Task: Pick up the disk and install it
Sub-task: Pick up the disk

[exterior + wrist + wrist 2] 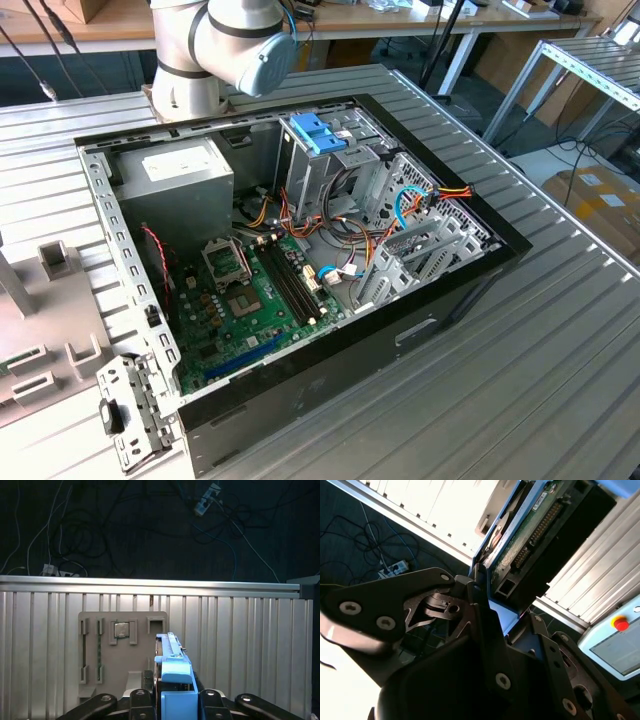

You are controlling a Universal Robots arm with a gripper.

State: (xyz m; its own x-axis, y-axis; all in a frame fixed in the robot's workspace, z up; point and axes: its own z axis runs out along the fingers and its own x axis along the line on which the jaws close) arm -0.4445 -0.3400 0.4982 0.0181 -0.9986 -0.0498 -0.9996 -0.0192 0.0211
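In the first wrist view the gripper (175, 702) is clamped on the disk (172, 667), held edge-on over a grey fixture plate (122, 652) near the worktop's (240, 645) edge.

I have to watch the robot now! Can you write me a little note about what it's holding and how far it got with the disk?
Tool: shut on the disk, which it holds on edge, blue side toward the first wrist view.
Disk: in that view it has the grey parts tray and the ribbed table behind it. It is away from the open computer case.
Done: the disk is gripped.
Left: the disk is not in the computer case yet.
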